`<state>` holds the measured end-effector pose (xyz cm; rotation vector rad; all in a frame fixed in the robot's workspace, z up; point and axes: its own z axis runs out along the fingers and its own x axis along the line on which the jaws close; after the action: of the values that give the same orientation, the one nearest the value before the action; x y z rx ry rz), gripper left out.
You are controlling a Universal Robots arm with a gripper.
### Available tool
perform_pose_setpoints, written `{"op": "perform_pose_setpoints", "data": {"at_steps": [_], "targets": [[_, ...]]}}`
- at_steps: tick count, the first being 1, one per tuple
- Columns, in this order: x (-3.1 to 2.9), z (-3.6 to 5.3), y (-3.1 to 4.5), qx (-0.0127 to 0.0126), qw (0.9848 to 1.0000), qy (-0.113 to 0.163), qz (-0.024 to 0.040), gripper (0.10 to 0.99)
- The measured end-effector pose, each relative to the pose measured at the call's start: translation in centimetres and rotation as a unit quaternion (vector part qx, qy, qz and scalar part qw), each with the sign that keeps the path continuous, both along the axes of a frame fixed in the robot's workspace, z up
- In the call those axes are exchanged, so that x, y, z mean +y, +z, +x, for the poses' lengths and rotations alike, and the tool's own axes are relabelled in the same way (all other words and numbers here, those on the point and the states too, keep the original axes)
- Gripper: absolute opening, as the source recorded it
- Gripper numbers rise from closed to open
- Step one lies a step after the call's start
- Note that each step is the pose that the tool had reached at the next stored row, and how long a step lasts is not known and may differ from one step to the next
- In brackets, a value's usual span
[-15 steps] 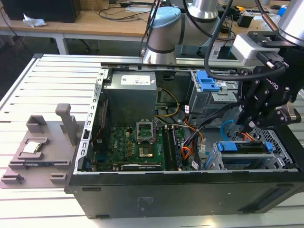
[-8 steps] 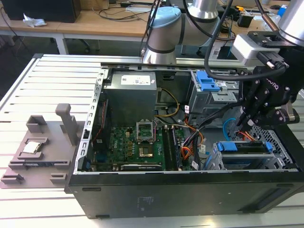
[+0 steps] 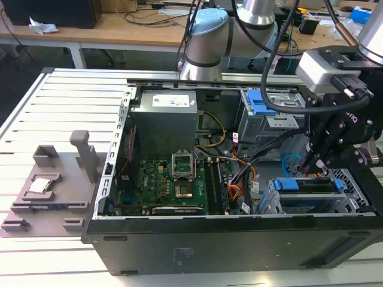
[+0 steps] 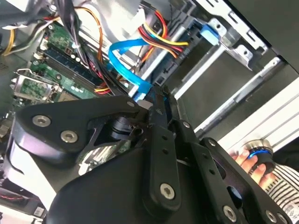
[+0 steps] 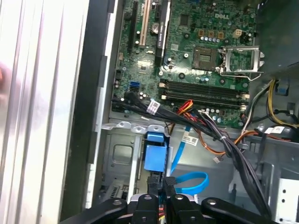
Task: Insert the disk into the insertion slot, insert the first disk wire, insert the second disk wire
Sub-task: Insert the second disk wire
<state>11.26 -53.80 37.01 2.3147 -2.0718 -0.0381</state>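
**benchlurker:** where's the arm at? and where did the drive end up?

**me:** I've got the gripper (image 3: 309,162) down inside the open PC case (image 3: 209,239), at the corner on the exterior view's right. It's right over the insertion slot (image 3: 350,179), that perforated silver cage. The disk (image 3: 287,184) is sitting in the cage, and I can see its blue carrier running along the top edge there.

**benchlurker:** fingers open or closed?

**me:** Pinched almost together. In both wrist views the fingertips (image 4: 161,100) are narrowed down to a sliver, with the dark plug end of the second disk wire (image 4: 122,51) caught between them. The glossy light-blue cable curls out in a loop from the tips and runs back toward the motherboard (image 5: 196,32). In the first wrist view the loop lies just beside the fingertips (image 5: 170,184), next to the blue tab of the carrier.

**benchlurker:** and the power lead?

**me:** The first disk wire (image 4: 156,32), the red/orange and black bundle, drapes over the cage area just past the blue loop, and its end reaches toward the drive. From my feeds I can't tell if its plug is seated. Same for the blue one: the plug is in the fingers, but whether it's touching the drive's socket is hidden behind the gripper body.

**benchlurker:** anyone near the rig?

**me:** A hand (image 4: 240,159) in the second wrist view, outside the case by the slatted table (image 3: 60,107), on a round blue-ringed knob (image 4: 259,154).
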Motion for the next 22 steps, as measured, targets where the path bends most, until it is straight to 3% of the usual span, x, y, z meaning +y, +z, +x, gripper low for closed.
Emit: {"op": "perform_pose_setpoints", "data": {"at_steps": [3, 4, 9, 13, 22], "targets": [[-0.1, 0.06, -0.64, 0.0, 0.9999, -0.013, 0.0, 0.165], [-0.1, 0.24, -1.12, 0.0, 0.9998, -0.022, 0.0, 0.165], [0.05, 1.18, -2.15, 0.0014, 0.9995, -0.032, -0.0001, 0.165], [0.39, 1.49, -2.43, 0.0016, 0.9995, -0.032, -0.0001, 0.165], [0.39, 1.66, -3.0, 0.0016, 0.9995, -0.032, -0.0002, 0.165]]}}
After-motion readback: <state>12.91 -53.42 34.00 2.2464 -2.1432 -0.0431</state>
